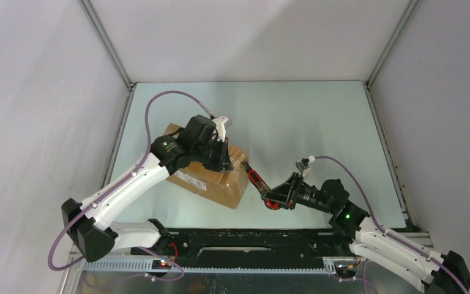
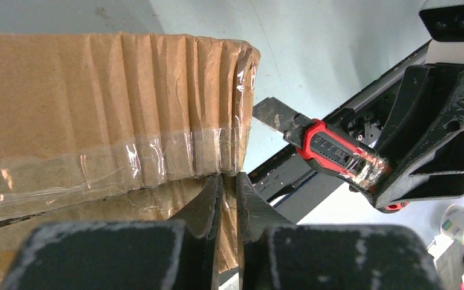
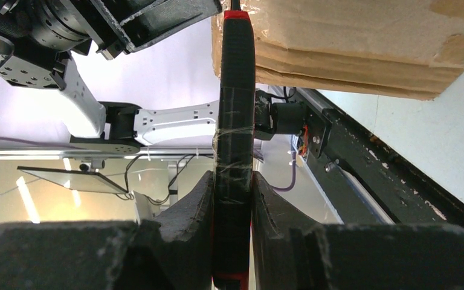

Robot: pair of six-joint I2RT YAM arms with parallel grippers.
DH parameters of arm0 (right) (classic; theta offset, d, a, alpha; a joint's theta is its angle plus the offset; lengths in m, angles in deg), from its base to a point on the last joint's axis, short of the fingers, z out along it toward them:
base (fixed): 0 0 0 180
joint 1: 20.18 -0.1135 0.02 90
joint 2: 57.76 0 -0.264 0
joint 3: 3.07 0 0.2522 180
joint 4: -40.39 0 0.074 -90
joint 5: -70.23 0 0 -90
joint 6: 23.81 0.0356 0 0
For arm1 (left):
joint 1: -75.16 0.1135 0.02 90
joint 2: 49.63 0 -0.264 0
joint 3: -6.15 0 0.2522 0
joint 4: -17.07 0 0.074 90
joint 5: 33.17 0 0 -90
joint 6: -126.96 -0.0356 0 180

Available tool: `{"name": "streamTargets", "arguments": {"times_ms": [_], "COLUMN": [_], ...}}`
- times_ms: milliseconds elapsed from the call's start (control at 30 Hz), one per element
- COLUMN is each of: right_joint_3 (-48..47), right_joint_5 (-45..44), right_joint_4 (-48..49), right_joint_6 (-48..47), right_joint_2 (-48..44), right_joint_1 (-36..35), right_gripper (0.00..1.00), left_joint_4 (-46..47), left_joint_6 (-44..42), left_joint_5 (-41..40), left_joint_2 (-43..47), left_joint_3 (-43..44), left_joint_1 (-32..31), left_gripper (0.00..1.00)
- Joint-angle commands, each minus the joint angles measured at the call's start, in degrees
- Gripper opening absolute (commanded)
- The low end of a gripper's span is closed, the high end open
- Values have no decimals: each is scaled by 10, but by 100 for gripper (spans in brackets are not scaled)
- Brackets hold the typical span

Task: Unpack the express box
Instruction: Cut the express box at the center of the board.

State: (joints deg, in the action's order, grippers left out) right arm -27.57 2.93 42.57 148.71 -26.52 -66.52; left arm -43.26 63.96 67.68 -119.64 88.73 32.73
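Far and right stretches of the pale green worktop (image 1: 306, 116) lie open. The near-left middle is crowded: the brown corrugated cardboard box (image 1: 211, 180), the white-and-black left arm (image 1: 128, 184) over it, and the red-and-black utility knife (image 1: 257, 180) at its right end.

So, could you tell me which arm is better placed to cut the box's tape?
Probably the right: the right gripper is shut on the utility knife, blade pointing at the taped end of the express box. The left gripper holds no tool and sits closed against that box.
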Motion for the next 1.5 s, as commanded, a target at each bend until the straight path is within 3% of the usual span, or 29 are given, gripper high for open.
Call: {"name": "streamTargets", "arguments": {"times_ms": [0, 333, 600, 1033, 1467], "right_joint_3": [6, 7, 6, 3, -17], "right_joint_5": [12, 38, 38, 53, 69], "right_joint_4": [96, 129, 68, 84, 186], "right_joint_6": [18, 28, 18, 13, 25], "right_joint_2": [24, 41, 7, 32, 127], "right_joint_1": [-10, -15, -16, -26, -27], "right_gripper": [0, 0, 0, 0, 0], "left_joint_4": [-21, -13, -12, -12, -4], "left_joint_6": [3, 1, 1, -10, -34], "left_joint_5": [7, 14, 12, 33, 102], "left_joint_2": [13, 10, 11, 10, 5], "left_joint_3": [-22, -26, -25, -23, -29], "left_joint_1": [7, 7, 11, 13, 4], "left_gripper": [0, 0, 0, 0, 0]}}
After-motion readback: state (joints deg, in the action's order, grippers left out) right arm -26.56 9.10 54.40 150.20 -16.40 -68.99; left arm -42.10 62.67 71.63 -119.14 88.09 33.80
